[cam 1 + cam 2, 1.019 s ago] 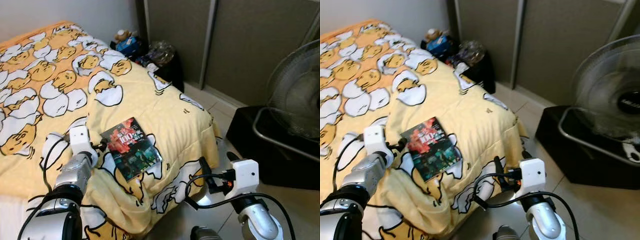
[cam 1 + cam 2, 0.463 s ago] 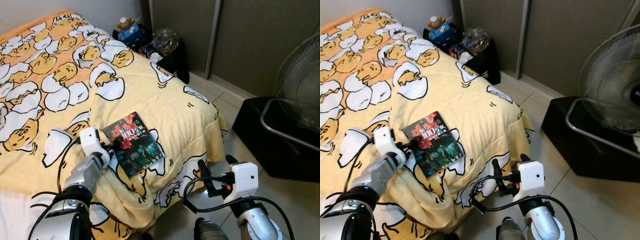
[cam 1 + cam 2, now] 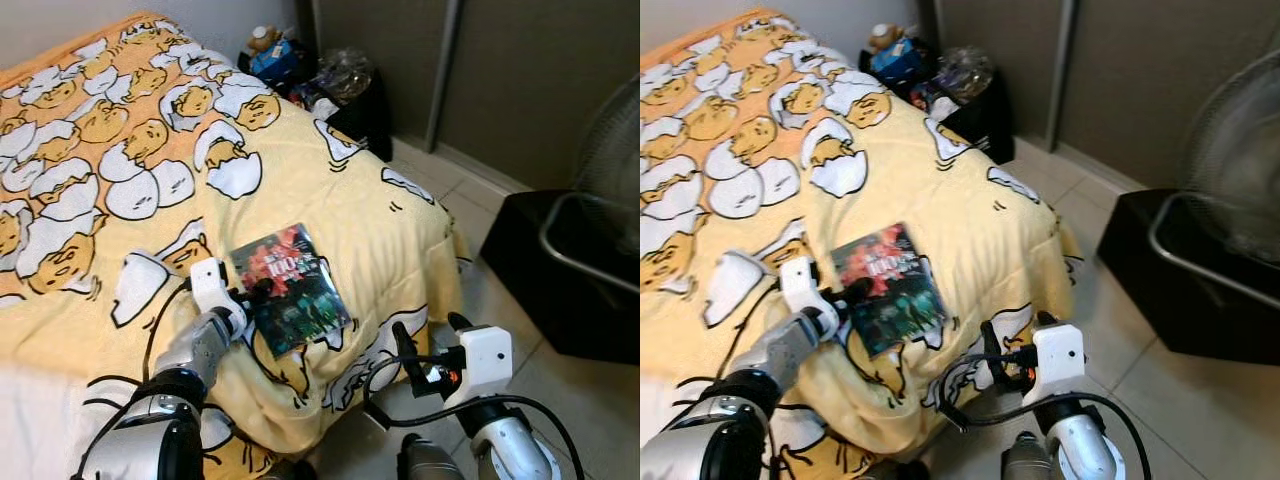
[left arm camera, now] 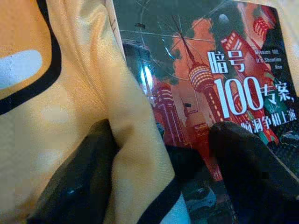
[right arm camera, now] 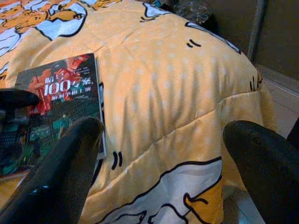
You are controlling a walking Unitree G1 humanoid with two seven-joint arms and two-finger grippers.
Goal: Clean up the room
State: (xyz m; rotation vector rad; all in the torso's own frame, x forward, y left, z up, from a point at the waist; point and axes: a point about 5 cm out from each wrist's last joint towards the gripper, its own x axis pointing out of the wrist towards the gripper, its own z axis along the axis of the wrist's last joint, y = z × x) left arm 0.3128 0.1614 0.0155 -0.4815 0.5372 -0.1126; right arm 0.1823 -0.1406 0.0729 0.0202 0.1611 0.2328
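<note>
A book (image 3: pixel 291 289) with a dark red and green cover lies flat on the yellow egg-print blanket (image 3: pixel 150 150), near the bed's corner. My left gripper (image 3: pixel 250 293) is at the book's near-left edge. In the left wrist view it (image 4: pixel 159 163) is open, one finger (image 4: pixel 79 182) against a fold of blanket and the other (image 4: pixel 247 158) resting on the book (image 4: pixel 224 93) cover. My right gripper (image 3: pixel 427 340) hovers open and holding nothing off the bed's corner, above the floor, pointing at the blanket (image 5: pixel 177 84) with the book (image 5: pixel 60 102) beyond.
A standing fan (image 3: pixel 612 140) and a black box (image 3: pixel 560 260) stand on the tiled floor (image 3: pixel 470 200) to the right. A dark bedside stand (image 3: pixel 355 105) piled with small items sits at the bed's far corner. Grey wardrobe doors (image 3: pixel 520 70) are behind.
The camera has shifted, so the bed sits further right in view. My left gripper has slid a little onto the book's edge. The right gripper has stayed open.
</note>
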